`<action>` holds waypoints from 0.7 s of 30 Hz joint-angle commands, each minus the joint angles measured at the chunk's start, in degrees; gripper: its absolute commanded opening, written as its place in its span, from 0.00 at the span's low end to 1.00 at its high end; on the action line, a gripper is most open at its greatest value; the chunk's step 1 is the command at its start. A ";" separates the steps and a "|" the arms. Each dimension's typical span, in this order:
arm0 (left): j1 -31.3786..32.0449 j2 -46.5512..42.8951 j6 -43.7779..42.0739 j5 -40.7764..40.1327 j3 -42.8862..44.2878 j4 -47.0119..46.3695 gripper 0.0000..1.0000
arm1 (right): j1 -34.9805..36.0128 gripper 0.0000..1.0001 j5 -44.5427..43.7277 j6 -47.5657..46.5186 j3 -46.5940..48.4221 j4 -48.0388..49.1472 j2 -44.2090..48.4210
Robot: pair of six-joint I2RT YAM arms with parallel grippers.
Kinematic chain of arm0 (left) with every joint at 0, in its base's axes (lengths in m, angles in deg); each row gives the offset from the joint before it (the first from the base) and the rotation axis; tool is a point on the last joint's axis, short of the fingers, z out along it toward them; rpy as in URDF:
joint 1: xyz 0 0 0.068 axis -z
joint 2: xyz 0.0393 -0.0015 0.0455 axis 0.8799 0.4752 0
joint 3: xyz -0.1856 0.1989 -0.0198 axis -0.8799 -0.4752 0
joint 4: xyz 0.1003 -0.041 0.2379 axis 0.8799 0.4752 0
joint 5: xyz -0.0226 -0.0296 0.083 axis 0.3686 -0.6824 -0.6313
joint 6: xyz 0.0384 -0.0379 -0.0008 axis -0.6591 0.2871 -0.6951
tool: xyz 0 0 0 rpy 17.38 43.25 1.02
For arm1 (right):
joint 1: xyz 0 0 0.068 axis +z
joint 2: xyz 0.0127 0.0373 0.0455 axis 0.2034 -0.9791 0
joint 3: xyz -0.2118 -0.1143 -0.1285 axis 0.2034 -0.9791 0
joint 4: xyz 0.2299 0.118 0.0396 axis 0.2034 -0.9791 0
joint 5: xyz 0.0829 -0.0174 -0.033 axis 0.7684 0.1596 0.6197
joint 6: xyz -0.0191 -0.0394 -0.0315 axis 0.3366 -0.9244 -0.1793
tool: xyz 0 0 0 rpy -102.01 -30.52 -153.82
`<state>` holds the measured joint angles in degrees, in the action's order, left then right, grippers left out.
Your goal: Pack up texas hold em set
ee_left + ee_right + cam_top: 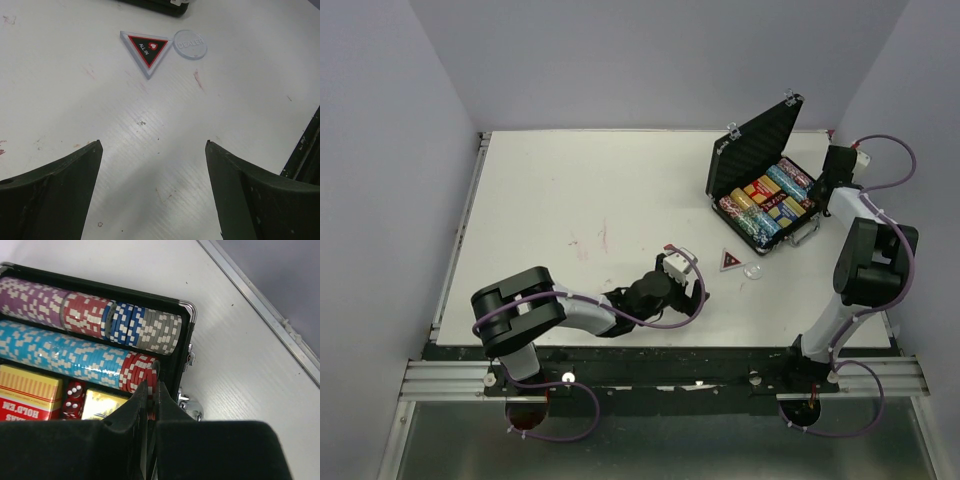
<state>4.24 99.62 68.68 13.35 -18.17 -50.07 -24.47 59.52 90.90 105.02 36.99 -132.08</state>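
The case [752,150] is black and ribbed with silver corners. It stands open in the upper right of the top view, with its lid raised toward the upper left. Its long axis runs from lower left to upper right, and the handle [804,236] faces lower right. Inside, chip rows [75,357] in purple, red, blue, grey and light blue lie across the short way, beside yellow and red card decks [27,390] and red dice [74,399].

The right gripper [150,386] is closed above the red chips at the case's front wall, and a red-and-white chip is seen between its fingers.

On the table [600,190], just below the case's lower left end, lies the triangular marker [147,49]. It reads "ALL IN", and in the left wrist view its tip points to the lower frame. The clear disc [189,44], marked "DEALER", lies just beside its right corner. The left gripper [152,150] is wide open near them, with only bare table between its fingers.
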 commanded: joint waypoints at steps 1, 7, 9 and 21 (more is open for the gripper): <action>0.05 1.26 -0.42 1.02 1.47 -1.36 0.92 | -0.19 0.01 -1.18 -1.00 1.44 1.28 -2.33; 0.05 1.79 -0.42 1.55 2.08 -1.10 0.92 | -0.19 0.01 -1.71 -0.65 1.79 1.72 -4.18; 0.05 1.96 -0.51 1.81 2.17 -1.19 0.92 | -0.19 0.01 -1.44 -0.30 2.23 1.45 -4.88; 0.05 2.58 -0.68 2.51 2.78 -1.10 0.92 | -0.19 0.23 -0.83 1.28 3.02 0.49 -5.33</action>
<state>4.24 101.02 68.48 14.38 -17.30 -50.05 -24.49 59.49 91.25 106.68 37.05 -137.13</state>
